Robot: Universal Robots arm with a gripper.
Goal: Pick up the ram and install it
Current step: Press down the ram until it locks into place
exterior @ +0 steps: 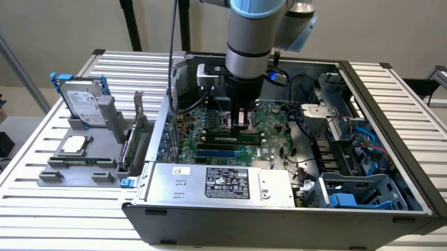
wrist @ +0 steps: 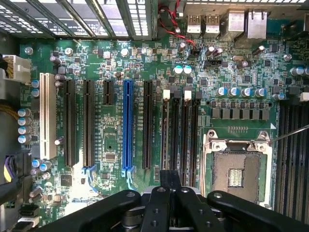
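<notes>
One long, thin green circuit-board stick, taken to be the ram [exterior: 78, 160], is seen upright at the memory slots on the motherboard, inside the computer. Its long axis runs roughly along the table's near edge, from the exterior view's left to its right. It appears to have been brought there, so the pick-up is judged done.

In a grey moulded holder on the slatted metal table, outside the computer, a square silver processor chip [exterior: 75, 145] is set, and further back a silver hard drive in a blue frame [exterior: 82, 103] stands upright. An upright expansion card with a metal bracket [exterior: 130, 137] stands between the holder and the open grey computer case [exterior: 279, 222].

The black gripper [exterior: 237, 119] is held inside that case, low over the green motherboard [wrist: 108, 140], pointing straight down. The ram is right at its fingertips, inside the case. The gripper is closed, and nothing is held in it.

In the wrist view, black memory slots with white end clips [wrist: 181, 130] are seen beneath the gripper, between a long blue card slot [wrist: 127, 125] and the silver-framed processor socket [wrist: 236, 169]. The slots run parallel to the blue one.
</notes>
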